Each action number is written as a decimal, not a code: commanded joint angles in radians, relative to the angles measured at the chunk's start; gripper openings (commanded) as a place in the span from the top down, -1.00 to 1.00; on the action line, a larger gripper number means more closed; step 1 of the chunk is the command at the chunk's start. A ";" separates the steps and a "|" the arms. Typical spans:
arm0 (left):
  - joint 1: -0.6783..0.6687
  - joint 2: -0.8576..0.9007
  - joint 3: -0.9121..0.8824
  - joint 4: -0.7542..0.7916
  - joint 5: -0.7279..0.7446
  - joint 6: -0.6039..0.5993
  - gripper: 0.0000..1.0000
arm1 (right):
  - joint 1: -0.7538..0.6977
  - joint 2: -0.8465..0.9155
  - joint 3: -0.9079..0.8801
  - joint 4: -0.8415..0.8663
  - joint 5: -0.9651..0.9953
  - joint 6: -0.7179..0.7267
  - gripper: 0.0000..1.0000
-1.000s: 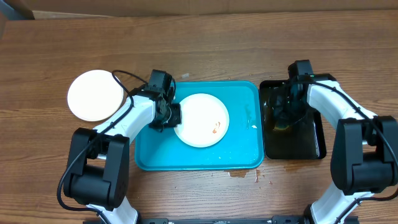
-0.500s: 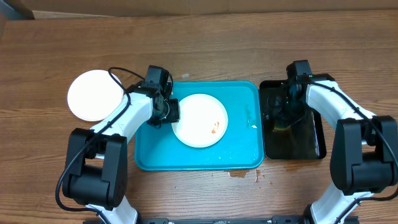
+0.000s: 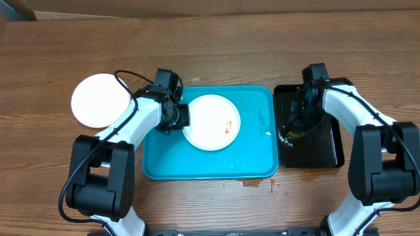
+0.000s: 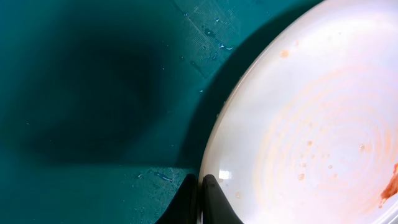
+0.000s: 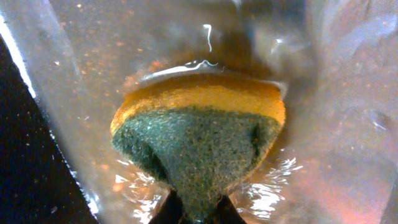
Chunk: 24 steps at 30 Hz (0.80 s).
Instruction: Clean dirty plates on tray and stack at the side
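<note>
A white plate (image 3: pixel 211 122) with reddish-brown smears lies on the turquoise tray (image 3: pixel 252 157). My left gripper (image 3: pixel 182 118) is shut on the plate's left rim. In the left wrist view its fingertips (image 4: pixel 200 198) pinch the plate (image 4: pixel 311 124) at the edge, over the wet tray (image 4: pixel 93 93). A second white plate (image 3: pixel 102 100) sits on the table left of the tray. My right gripper (image 3: pixel 296 128) hangs over the black tray and is shut on a yellow sponge (image 5: pixel 199 134) with a green scrub face, my right gripper (image 5: pixel 196 211) pinching its near end above shallow water.
The narrow black tray (image 3: pixel 328 154) of water stands right of the turquoise tray. A small wet spill (image 3: pixel 257 183) marks the table by the turquoise tray's front right corner. Bare wooden table lies behind both trays.
Both grippers have closed: the left on the plate's rim, the right on the sponge. The left gripper and the plate have shifted slightly towards the back.
</note>
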<state>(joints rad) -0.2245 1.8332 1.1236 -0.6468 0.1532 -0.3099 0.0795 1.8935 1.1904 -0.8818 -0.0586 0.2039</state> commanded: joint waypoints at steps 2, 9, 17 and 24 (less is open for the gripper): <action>0.002 0.013 0.017 -0.004 -0.043 0.019 0.90 | -0.007 -0.020 0.040 -0.065 0.014 -0.004 0.93; 0.002 0.013 0.017 0.014 -0.049 0.018 0.17 | -0.012 -0.032 0.277 -0.345 0.063 -0.003 0.92; 0.002 0.013 0.017 0.022 -0.048 0.018 0.09 | 0.006 -0.041 0.299 -0.403 0.238 0.084 0.93; 0.002 0.013 0.017 0.023 -0.048 0.018 0.07 | -0.016 -0.041 0.296 -0.378 0.111 0.117 0.92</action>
<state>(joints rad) -0.2245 1.8332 1.1248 -0.6277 0.1158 -0.3031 0.0753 1.8816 1.4754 -1.2961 0.1417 0.3153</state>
